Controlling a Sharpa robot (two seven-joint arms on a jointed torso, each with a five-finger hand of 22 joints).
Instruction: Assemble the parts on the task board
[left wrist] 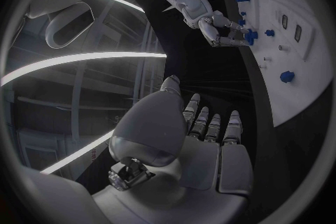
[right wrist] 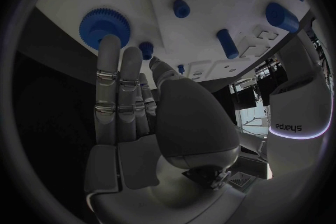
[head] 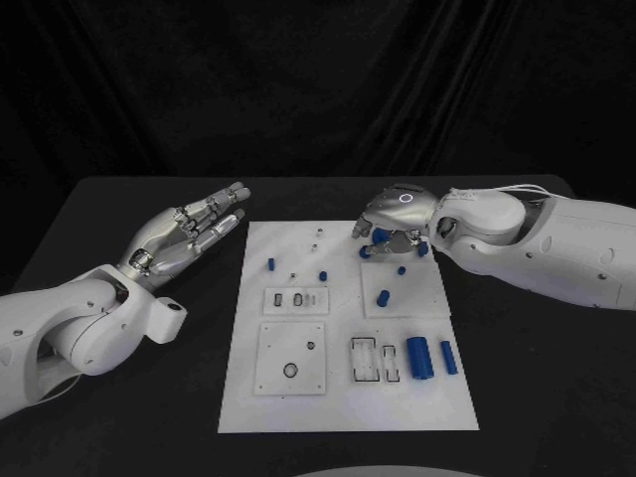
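we see the white task board (head: 347,397) mid-table. our left hand (head: 189,231) hovers beside it, fingers spread, holding nothing. our right hand (head: 395,224) touches a blue gear (right wrist: 103,24) at the board's far end; grip unclear.

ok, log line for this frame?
left hand: open, beside board | right hand: fingertips on blue gear | board: parts unassembled

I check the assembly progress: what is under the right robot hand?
A blue toothed gear on the white task board, touched by the right robot hand. Its seating is covered.
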